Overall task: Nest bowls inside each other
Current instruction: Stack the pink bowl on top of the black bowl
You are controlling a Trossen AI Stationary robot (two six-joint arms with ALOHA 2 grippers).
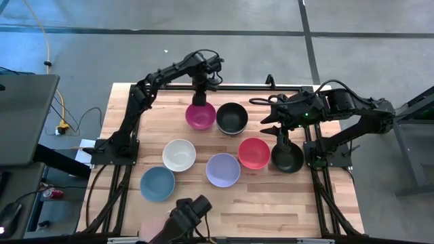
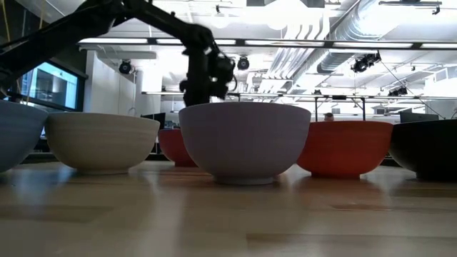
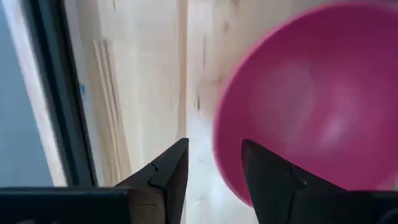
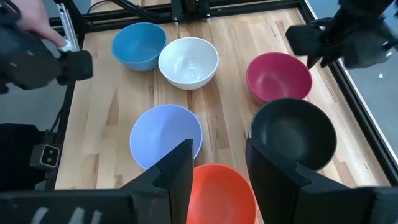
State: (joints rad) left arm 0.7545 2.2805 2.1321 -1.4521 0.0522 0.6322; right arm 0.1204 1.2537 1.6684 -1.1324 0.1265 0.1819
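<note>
Several bowls stand upright on the wooden table (image 1: pixel 129 108). At the far side are a magenta bowl (image 1: pixel 201 116) and a black bowl (image 1: pixel 232 118). Nearer are white (image 1: pixel 179 155), lavender (image 1: pixel 223 169), blue (image 1: pixel 157 183), red (image 1: pixel 253 152) and a second black bowl (image 1: pixel 287 157). My left gripper (image 3: pixel 214 168) points down, open, over the magenta bowl's far rim (image 3: pixel 225 155), one finger above the inside and one outside it. My right gripper (image 4: pixel 217 168) hangs open high above the red bowl (image 4: pixel 221 190).
The dark frame rail (image 3: pixel 53 93) of the table's far edge runs close beside my left gripper. The black bowl sits right next to the magenta one. A camera mount (image 1: pixel 190 215) stands at the near edge. Bare wood lies at the far left.
</note>
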